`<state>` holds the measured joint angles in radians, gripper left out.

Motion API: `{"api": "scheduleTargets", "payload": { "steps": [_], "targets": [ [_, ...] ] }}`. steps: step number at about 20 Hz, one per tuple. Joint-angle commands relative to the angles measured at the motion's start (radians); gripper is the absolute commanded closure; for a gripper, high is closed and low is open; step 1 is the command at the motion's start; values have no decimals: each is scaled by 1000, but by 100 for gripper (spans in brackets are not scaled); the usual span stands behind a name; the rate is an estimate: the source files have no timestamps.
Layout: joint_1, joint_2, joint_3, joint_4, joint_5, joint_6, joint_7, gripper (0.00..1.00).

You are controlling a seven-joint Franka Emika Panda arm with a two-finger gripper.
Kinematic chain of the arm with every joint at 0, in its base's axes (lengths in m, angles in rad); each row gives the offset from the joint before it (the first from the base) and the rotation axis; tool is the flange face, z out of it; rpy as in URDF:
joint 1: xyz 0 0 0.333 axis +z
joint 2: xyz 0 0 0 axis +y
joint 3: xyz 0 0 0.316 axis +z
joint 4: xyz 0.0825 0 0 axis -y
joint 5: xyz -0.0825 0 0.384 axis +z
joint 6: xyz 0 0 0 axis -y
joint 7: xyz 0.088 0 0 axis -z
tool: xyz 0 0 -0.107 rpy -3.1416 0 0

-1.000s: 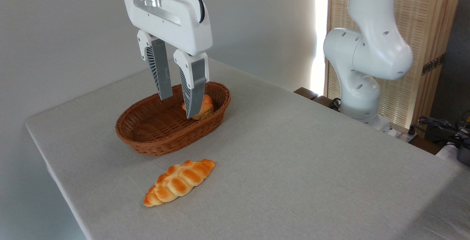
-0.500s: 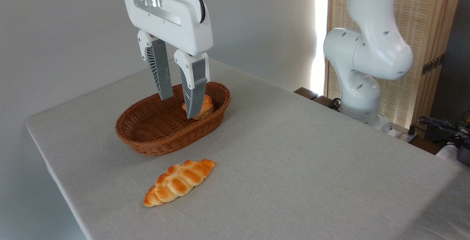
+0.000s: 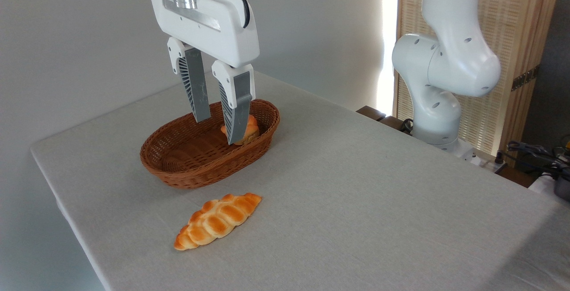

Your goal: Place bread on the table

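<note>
The long braided golden-orange bread (image 3: 218, 220) lies flat on the grey-beige table (image 3: 356, 202), just in front of the brown wicker basket (image 3: 209, 146). My gripper (image 3: 217, 129) hangs above the basket's right half, well back from the loaf. It is open and holds nothing. Its right finger partly hides a small round bun (image 3: 247, 132) that sits inside the basket.
The arm's white base and lower links (image 3: 445, 68) stand at the table's far right edge. Cables and dark equipment (image 3: 543, 157) lie beyond the right side. A wooden slatted screen (image 3: 512, 37) stands behind the arm.
The gripper has stayed still. The bread and basket have not moved.
</note>
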<state>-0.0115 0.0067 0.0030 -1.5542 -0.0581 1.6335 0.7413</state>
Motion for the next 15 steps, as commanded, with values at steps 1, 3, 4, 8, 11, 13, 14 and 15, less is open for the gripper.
{"api": "scheduleTargets", "payload": {
  "steps": [1, 3, 4, 8, 11, 13, 14, 15],
  "targets": [
    [-12, -2, 15, 8, 14, -24, 6, 0],
    [-12, -2, 17, 8, 15, -24, 9, 0],
    [-12, -2, 17, 8, 15, -24, 9, 0],
    [-12, -2, 9, 8, 53, -24, 10, 0],
    [-12, -2, 12, 8, 49, -24, 12, 0],
    [-12, -2, 15, 8, 44, -24, 12, 0],
    [-12, -2, 17, 8, 43, -24, 12, 0],
    [-12, -2, 18, 8, 41, -24, 13, 0]
  ]
}}
